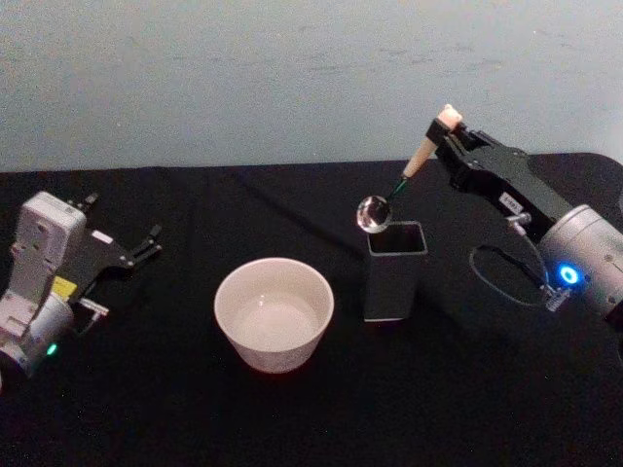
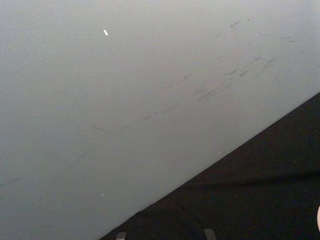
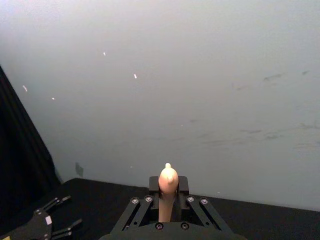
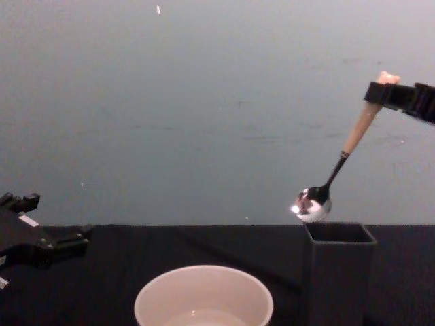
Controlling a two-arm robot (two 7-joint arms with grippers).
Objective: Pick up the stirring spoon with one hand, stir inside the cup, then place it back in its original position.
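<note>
The stirring spoon hangs tilted in the air, its shiny bowl just above the left rim of the dark square holder. My right gripper is shut on the top of its beige handle, right of and above the holder. The off-white cup stands on the black table to the holder's left, and the spoon is apart from it. My left gripper rests open at the table's left side, far from the cup.
A black cloth covers the table, and a pale grey wall rises behind it. A looped cable hangs from the right arm beside the holder. My left gripper also appears low in the right wrist view.
</note>
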